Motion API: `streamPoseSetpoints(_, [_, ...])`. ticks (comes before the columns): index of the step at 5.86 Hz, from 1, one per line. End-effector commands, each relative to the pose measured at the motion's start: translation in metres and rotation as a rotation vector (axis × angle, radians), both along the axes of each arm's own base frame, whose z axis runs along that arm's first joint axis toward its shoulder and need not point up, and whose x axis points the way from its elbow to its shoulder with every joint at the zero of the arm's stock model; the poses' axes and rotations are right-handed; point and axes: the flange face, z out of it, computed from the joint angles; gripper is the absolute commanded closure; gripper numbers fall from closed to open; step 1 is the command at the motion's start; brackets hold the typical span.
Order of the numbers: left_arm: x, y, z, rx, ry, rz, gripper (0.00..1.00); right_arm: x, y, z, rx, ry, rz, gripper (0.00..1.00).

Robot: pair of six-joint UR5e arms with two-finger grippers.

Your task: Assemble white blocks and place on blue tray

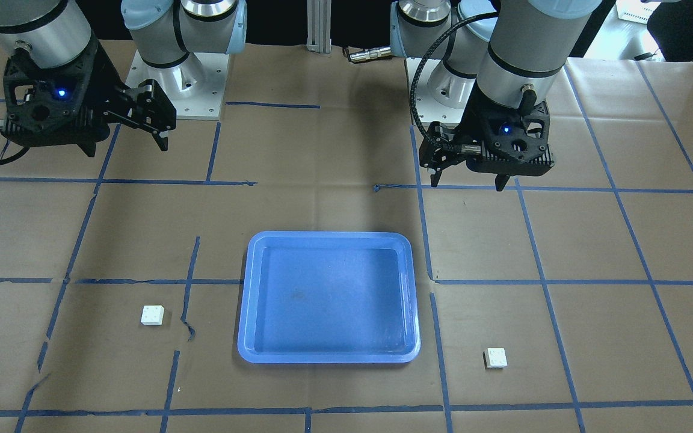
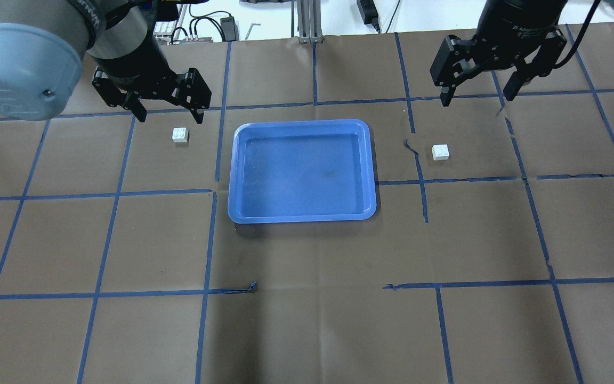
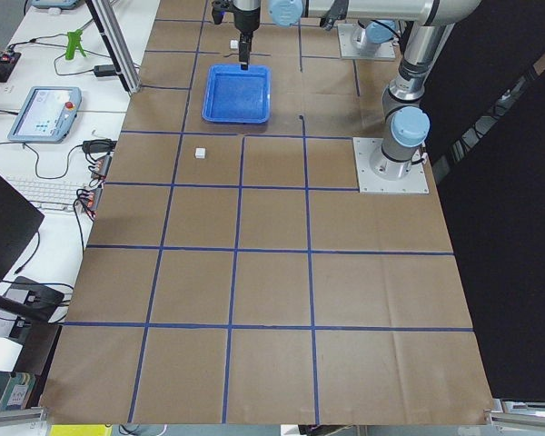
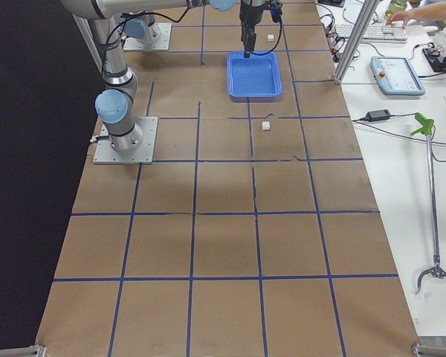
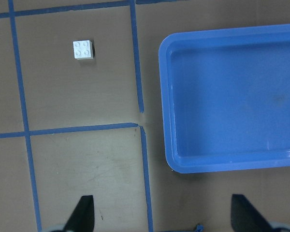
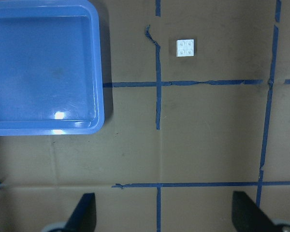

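The blue tray (image 2: 301, 170) lies empty in the middle of the table, also in the front view (image 1: 328, 294). One white block (image 2: 180, 135) sits left of the tray, just below my left gripper (image 2: 170, 116), which is open and empty above the table. The other white block (image 2: 440, 152) sits right of the tray, near my right gripper (image 2: 477, 98), also open and empty. The left wrist view shows its block (image 5: 82, 49) studs up and the tray rim (image 5: 163, 96). The right wrist view shows its block (image 6: 185, 47) and the tray rim (image 6: 100, 72).
Brown paper with a blue tape grid (image 2: 211, 234) covers the table. The arm bases (image 1: 178, 84) stand at the robot's side. Monitors, a keyboard and cables (image 3: 54, 191) lie off the table on the operators' side.
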Motion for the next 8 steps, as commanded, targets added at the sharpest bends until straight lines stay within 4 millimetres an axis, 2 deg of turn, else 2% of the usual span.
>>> streamPoseSetpoints(1, [0.000, 0.002, 0.003, -0.001, -0.001, -0.001, 0.00, -0.001, -0.003, -0.004, 0.010, 0.000, -0.036, 0.00])
streamPoseSetpoints(3, [0.000, 0.007, 0.004, 0.013, -0.003, -0.001, 0.00, -0.002, -0.003, -0.005, 0.013, -0.001, -0.030, 0.00])
streamPoseSetpoints(4, [0.002, 0.008, 0.004, 0.014, -0.005, 0.002, 0.00, -0.001, -0.005, -0.006, 0.006, -0.017, 0.062, 0.00])
streamPoseSetpoints(5, [0.004, 0.009, 0.004, 0.015, -0.011, 0.005, 0.00, -0.001, -0.007, -0.007, -0.005, -0.035, 0.282, 0.00])
streamPoseSetpoints(6, [0.016, 0.002, 0.002, 0.016, -0.006, 0.028, 0.00, -0.008, -0.018, -0.021, 0.015, -0.047, 0.477, 0.00])
streamPoseSetpoints(7, [0.049, -0.022, -0.024, 0.056, -0.002, 0.081, 0.00, -0.033, -0.030, -0.033, 0.022, -0.089, 0.658, 0.00])
streamPoseSetpoints(8, [0.067, -0.060, -0.069, 0.070, 0.000, 0.098, 0.00, -0.058, -0.048, -0.054, 0.011, -0.122, 0.873, 0.00])
